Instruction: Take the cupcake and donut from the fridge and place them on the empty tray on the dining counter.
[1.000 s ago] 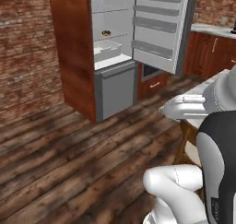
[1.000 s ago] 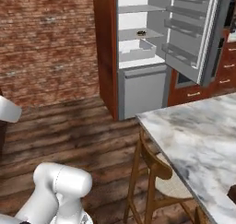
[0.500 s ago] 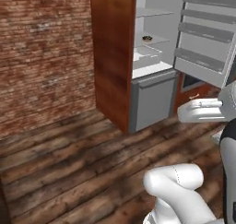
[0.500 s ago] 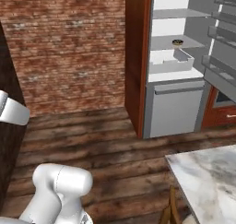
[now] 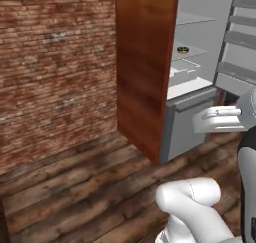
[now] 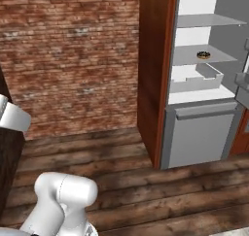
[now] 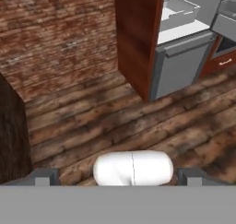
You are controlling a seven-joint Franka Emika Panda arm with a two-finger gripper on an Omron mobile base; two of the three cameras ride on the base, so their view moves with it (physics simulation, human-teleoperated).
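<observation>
"Brown floor planks (image 7: 115,121) lie right under your gripper (image 7: 119,178). Its 2 fingertips (image 7: 46,177) stand wide apart with nothing between them."

"So you're carrying nothing. What's past the floor?"

"A red-brown cabinet side (image 5: 145,62), then the fridge (image 6: 204,133) with its door swung open. The donut (image 6: 204,55) sits on a pale inner shelf, above the white drawer. In your hand view it is just cut by the top edge."

"What has changed in the last second?"

"The base has driven. The whole scene has slid right and grown, so the fridge is nearer and off to your right, and the brick wall (image 6: 73,50) takes up the left. Nothing in the fridge has moved; only your cameras have."

"Meaning?"

"You're in the approach, I'd say, with 1 item fetched. The shelf looks well out of reach, so close in and square up to the fridge before you reach for the donut."
</observation>
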